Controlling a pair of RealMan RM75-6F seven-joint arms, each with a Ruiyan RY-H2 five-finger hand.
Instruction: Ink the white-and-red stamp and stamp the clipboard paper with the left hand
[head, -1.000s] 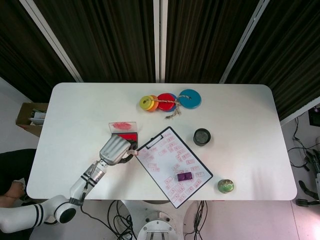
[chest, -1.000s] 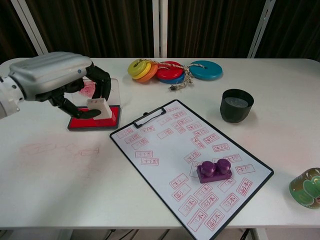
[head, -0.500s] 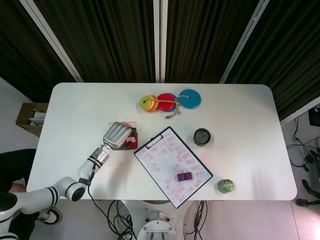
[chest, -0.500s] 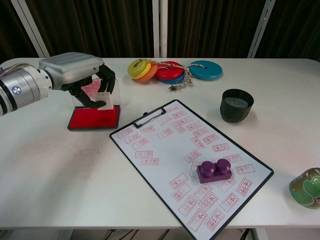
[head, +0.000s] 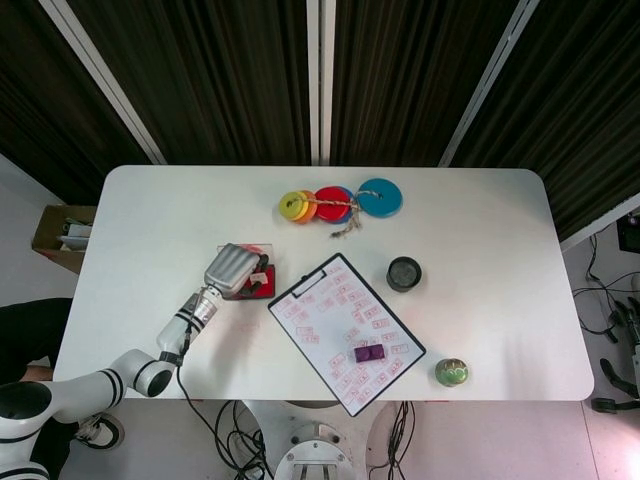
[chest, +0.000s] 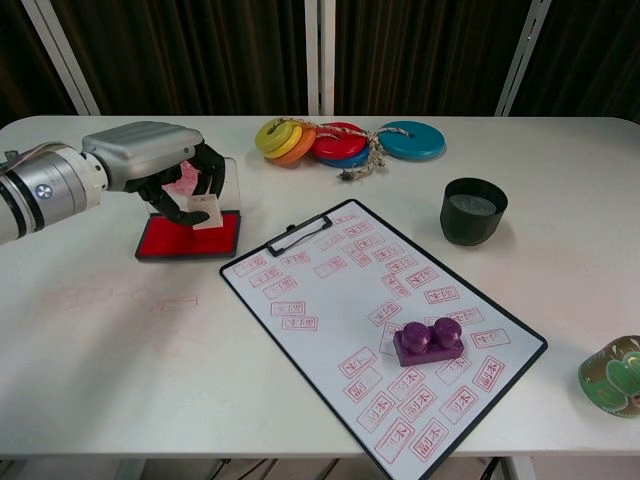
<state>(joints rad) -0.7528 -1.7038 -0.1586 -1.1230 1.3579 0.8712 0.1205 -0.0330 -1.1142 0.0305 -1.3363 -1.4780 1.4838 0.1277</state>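
Overhead, the left robot hand (head: 232, 271) sits over the red ink pad (head: 262, 281), just left of the clipboard (head: 345, 331), and the stamp shows between the fingers. From the chest view, its fingers clamp the white-and-red stamp (chest: 207, 212) upright, face down on or just above the pad (chest: 190, 236), presumably to load ink before crossing to the clipboard paper (chest: 330, 290) on the desk (chest: 120, 370). The right robot hand shows only at the right edge of the overhead view.
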